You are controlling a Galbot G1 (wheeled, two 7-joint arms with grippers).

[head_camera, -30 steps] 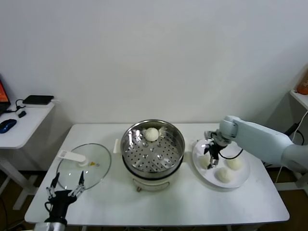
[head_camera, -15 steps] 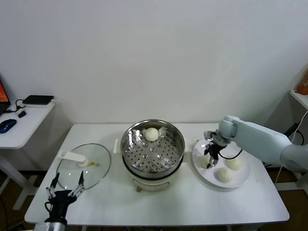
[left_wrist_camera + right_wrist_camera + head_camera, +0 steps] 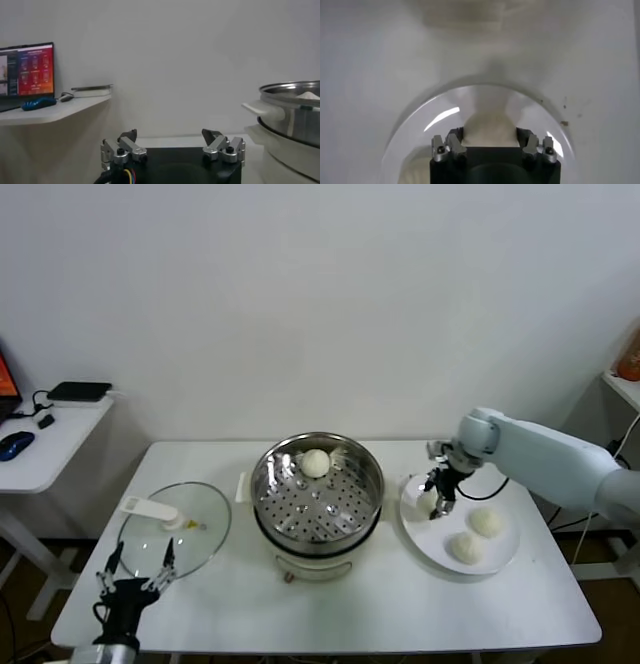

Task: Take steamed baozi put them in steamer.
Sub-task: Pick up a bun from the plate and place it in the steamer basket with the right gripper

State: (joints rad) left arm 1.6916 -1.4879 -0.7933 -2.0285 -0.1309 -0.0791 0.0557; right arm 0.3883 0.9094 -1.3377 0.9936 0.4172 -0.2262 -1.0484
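The steel steamer [image 3: 317,492] stands on its white pot base at the table's middle, with one cream-white baozi [image 3: 316,463] at the far side of its perforated floor. My right gripper [image 3: 437,496] is shut on a second baozi [image 3: 427,501], holding it just above the left part of the white plate [image 3: 440,559]; in the right wrist view that baozi [image 3: 489,129] sits between the fingers over the plate [image 3: 530,107]. Two more baozi [image 3: 487,522] [image 3: 466,547] lie on the plate. My left gripper [image 3: 133,571] is open and empty near the table's front left corner.
A round glass lid [image 3: 172,531] with a white handle lies on the table left of the steamer, just behind my left gripper. A side desk [image 3: 45,446] with a mouse and cables stands at far left. The steamer's rim [image 3: 295,92] shows in the left wrist view.
My right gripper has risen a little with the baozi in it and shifted slightly back from the plate's middle. The left arm has not moved.
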